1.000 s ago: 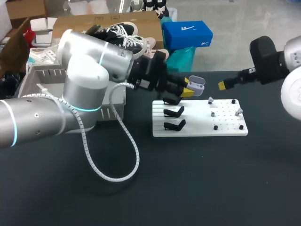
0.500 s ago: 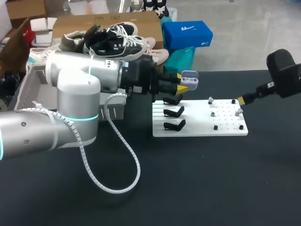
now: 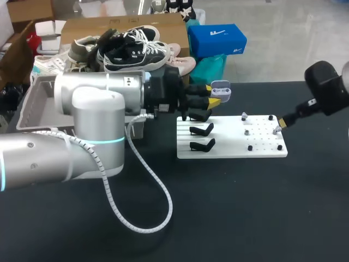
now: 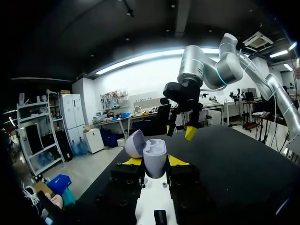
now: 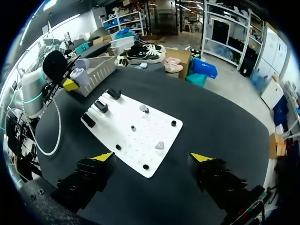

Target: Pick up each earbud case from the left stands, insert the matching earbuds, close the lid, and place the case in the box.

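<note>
Lilac case (image 4: 154, 157) pinched both sides, L-wrist vw.

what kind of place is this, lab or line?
Probably a robotics lab test bench: a black-topped table, a white perforated fixture board with black angled stands, and the left hand gripping an open pale lilac earbud case.

Pale lilac earbud case (image 3: 221, 93), lid open, upper centre; grey earbuds (image 3: 245, 116) lie right of black stands (image 3: 202, 130).
</note>
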You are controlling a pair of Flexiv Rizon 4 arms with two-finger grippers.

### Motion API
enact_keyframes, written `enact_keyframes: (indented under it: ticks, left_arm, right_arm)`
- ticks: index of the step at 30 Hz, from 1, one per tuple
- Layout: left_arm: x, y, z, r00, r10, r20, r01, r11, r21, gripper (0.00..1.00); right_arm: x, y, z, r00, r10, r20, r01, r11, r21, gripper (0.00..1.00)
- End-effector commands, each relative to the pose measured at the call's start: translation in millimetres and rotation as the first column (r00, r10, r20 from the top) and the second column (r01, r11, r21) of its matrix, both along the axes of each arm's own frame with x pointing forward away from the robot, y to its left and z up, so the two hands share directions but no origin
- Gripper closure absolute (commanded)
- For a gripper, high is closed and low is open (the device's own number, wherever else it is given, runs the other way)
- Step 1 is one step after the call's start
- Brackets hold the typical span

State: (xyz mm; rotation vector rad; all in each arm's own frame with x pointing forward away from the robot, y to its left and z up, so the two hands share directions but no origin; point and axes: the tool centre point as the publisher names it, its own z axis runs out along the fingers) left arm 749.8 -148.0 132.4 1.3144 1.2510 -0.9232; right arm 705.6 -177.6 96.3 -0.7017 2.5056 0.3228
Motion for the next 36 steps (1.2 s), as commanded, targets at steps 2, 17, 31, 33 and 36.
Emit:
enact_keyframes:
  ticks: [2, 17, 31, 33, 36]
  left_arm:
    - [-2.9, -0.8, -0.7, 0.999, 0.052, 0.012, -0.052, 0.999, -0.012, 1.00]
    - [-2.9, -0.8, -0.7, 0.999, 0.052, 0.012, -0.052, 0.999, -0.012, 1.00]
    - [-2.9, -0.8, -0.7, 0.999, 0.052, 0.012, -0.052, 0.999, -0.012, 1.00]
    - [-2.9, -0.8, -0.7, 0.999, 0.052, 0.012, -0.052, 0.999, -0.012, 1.00]
    - [-2.9, -0.8, -0.7, 0.999, 0.052, 0.012, -0.052, 0.999, -0.012, 1.00]
  right_arm:
    - [1.1, 1.5, -4.8, 0.999, -0.043, 0.029, 0.045, 0.994, -0.104, 0.00]
    - [7.4, 6.8, -39.3, 0.999, 0.027, -0.023, -0.032, 0.966, -0.257, 0.00]
    - [18.9, 10.6, -57.9, 0.997, 0.038, -0.074, -0.056, 0.965, -0.258, 0.11]
    - [19.5, 10.4, -60.2, 0.995, 0.038, -0.088, -0.060, 0.965, -0.257, 0.24]
    - [19.9, 11.5, -63.3, 0.994, 0.037, -0.102, -0.062, 0.965, -0.255, 0.35]
